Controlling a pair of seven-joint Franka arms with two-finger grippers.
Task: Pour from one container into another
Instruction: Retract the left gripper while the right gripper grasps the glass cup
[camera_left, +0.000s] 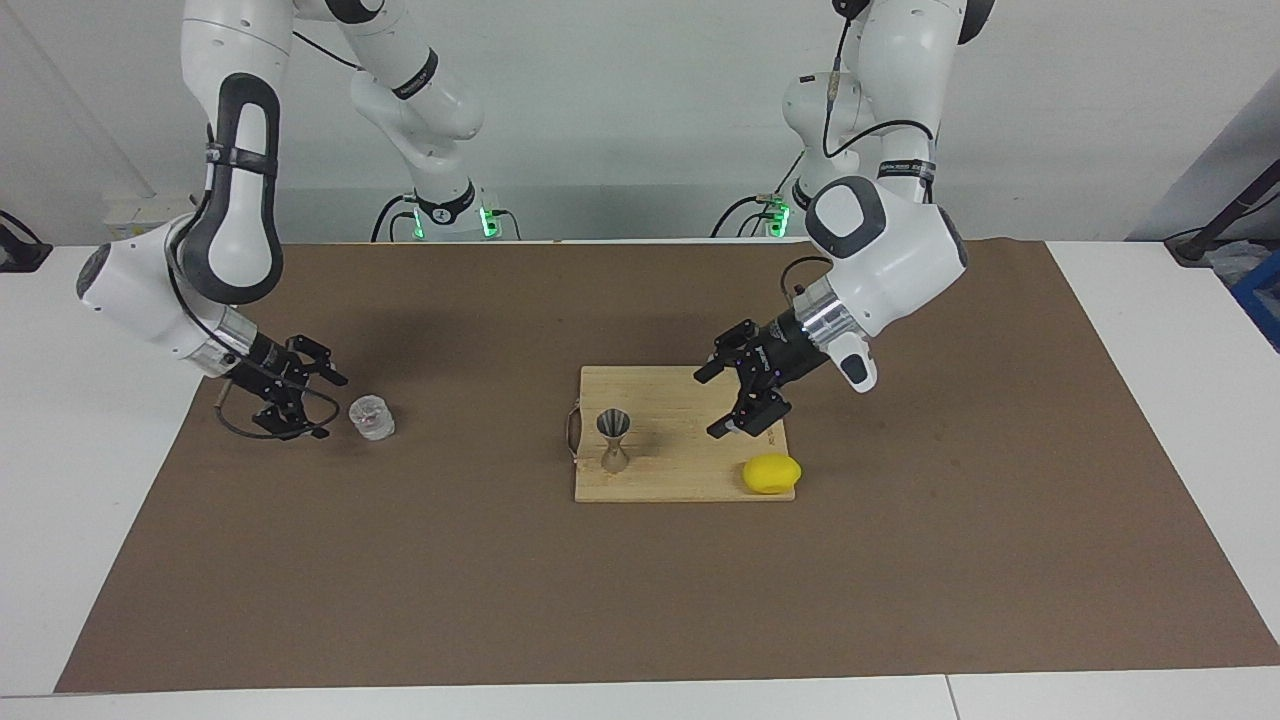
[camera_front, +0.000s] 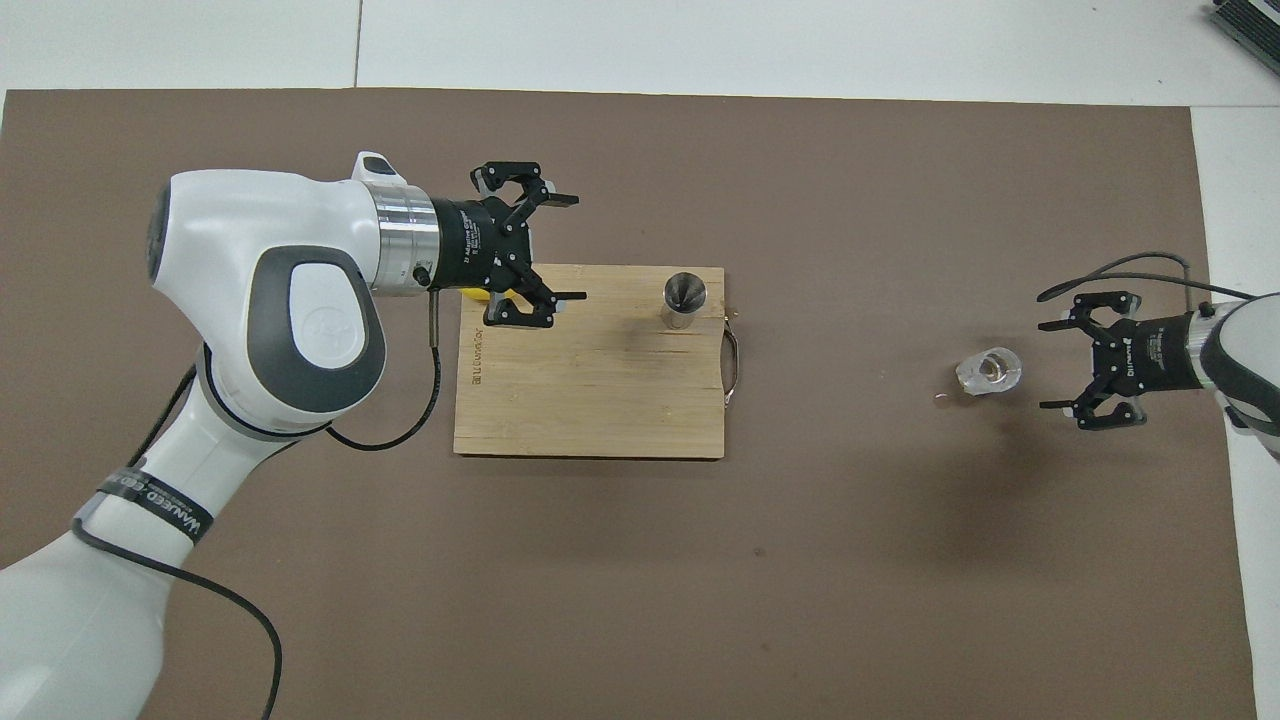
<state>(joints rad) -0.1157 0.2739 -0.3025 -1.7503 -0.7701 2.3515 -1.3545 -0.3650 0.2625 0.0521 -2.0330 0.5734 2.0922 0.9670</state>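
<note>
Right gripper (camera_left: 312, 403), low over the brown mat (camera_left: 640, 600) at the right arm's end of the table (camera_left: 1150, 400): fingers spread wide, holding nothing, its opening turned toward the glass cup (camera_left: 372, 418) and just beside it. Contact cannot be confirmed from either view; a thin gap seems to show in the overhead view between the gripper (camera_front: 1060, 367) and the cup (camera_front: 989, 371).

Glass cup: upright on the mat, well apart from the cutting board (camera_left: 690, 480). Contents not readable; something small shows inside it from above.

Left gripper (camera_left: 722, 402): open, empty, raised over the board's edge toward the left arm's end, above the lemon's (camera_left: 771, 473) corner. It points toward the jigger (camera_left: 613, 440) but is well apart from it. This arm looks to be drawing back.

Cutting board, mid-table: jigger stands upright on it, at the edge toward the right arm's end and on the part of the board farther from the robots, open cone up. Lemon sits at the board's corner toward the left arm's end, mostly hidden from above by the left gripper.

Progress, judged: early. Nothing lifted, nothing poured. Left to do: close on the cup, lift, carry to the jigger, tilt over its mouth. The narrow mouth will need careful aim.
</note>
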